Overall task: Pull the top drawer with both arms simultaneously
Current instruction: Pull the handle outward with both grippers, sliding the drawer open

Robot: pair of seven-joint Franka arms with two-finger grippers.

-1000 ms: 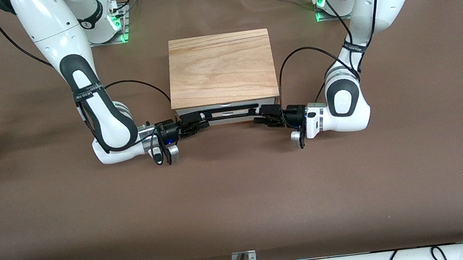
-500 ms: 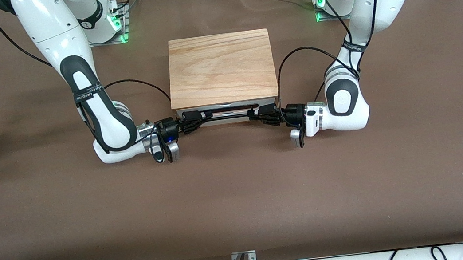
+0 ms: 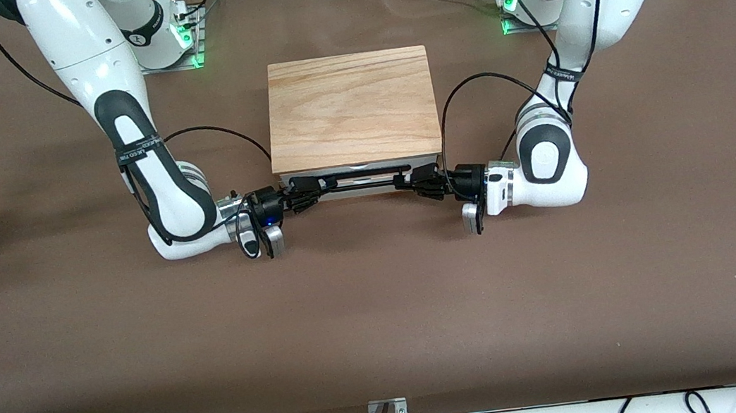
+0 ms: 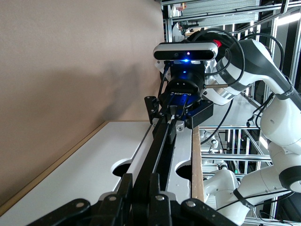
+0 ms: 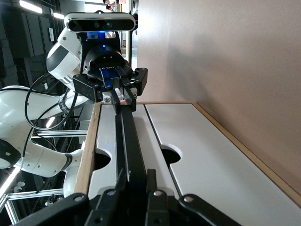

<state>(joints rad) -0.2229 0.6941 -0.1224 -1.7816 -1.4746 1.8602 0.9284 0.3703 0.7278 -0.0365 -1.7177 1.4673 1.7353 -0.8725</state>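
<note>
Left tool (image 3: pixel 407 181) and right tool (image 3: pixel 311 192) each pinch the black handle (image 3: pixel 357 181) of the top drawer (image 3: pixel 358 172), barely out from under the wooden top board (image 3: pixel 351 108) mid-surface (image 3: pixel 383 318).

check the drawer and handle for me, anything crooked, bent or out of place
Nothing stands out. The top drawer sits square under the cabinet's wooden top, and its black bar handle runs straight. The left gripper and right gripper are each clamped on one end of the handle, level with each other.
</note>
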